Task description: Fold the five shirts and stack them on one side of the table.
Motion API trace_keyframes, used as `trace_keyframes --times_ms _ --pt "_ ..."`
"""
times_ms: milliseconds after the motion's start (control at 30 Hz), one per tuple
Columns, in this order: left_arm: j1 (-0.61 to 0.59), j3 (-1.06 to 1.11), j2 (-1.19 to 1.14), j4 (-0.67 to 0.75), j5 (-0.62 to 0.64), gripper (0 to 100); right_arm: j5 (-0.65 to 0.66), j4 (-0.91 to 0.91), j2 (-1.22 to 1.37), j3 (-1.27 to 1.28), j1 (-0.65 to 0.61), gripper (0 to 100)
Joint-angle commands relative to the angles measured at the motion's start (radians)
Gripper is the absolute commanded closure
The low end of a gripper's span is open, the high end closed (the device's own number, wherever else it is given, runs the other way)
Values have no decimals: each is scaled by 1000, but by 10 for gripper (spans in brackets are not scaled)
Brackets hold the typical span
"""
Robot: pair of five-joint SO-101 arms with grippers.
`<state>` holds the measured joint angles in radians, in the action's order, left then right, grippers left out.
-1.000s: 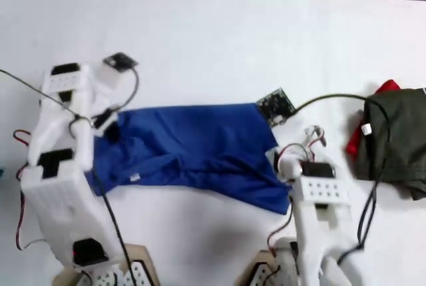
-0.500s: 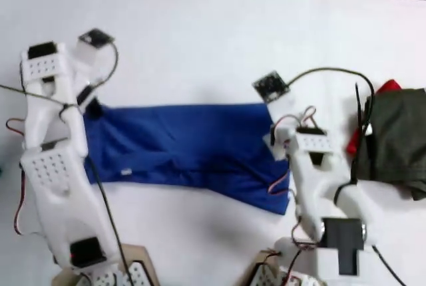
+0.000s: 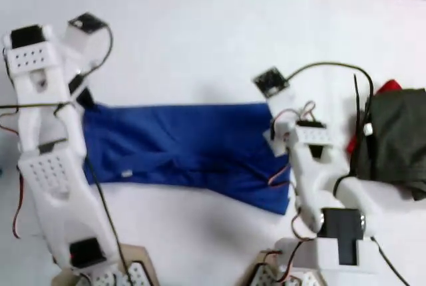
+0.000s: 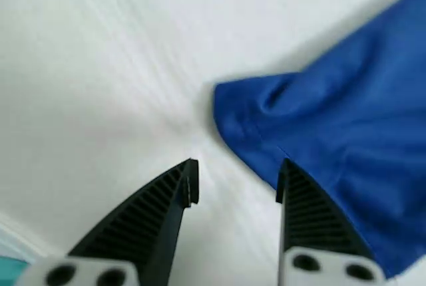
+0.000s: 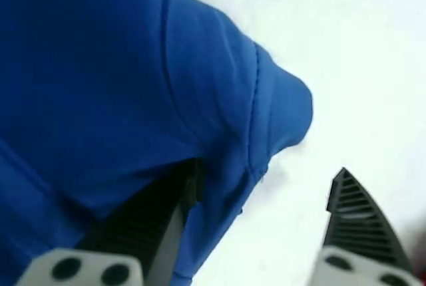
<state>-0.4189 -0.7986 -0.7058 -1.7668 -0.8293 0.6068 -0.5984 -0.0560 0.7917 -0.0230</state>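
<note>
The blue shirt (image 3: 186,146) is lying spread across the middle of the white table (image 3: 219,40), running left to right between the 2 arms. The left pincer (image 4: 237,173) is standing open at the shirt's far left corner. The corner is lying just ahead of its tips, with 1 finger over the cloth's edge and the other over bare table. The right pincer (image 5: 267,173) is gaping open at the far right corner, 1 finger against the blue cloth, the other over the table. A dark green shirt (image 3: 396,140) is resting on a red shirt (image 3: 388,87) at the right edge.
</note>
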Motion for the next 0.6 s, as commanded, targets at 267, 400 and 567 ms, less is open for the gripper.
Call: trace_keyframes --times_ms 267,400,567 --pt "38 943 724 89 -313 789 -8 2 -2 -38 -5 690" --pt "38 1218 884 209 -387 789 -8 2 -2 -38 -5 690" --pt "41 1417 908 376 -381 789 -8 2 -2 -38 -5 690"
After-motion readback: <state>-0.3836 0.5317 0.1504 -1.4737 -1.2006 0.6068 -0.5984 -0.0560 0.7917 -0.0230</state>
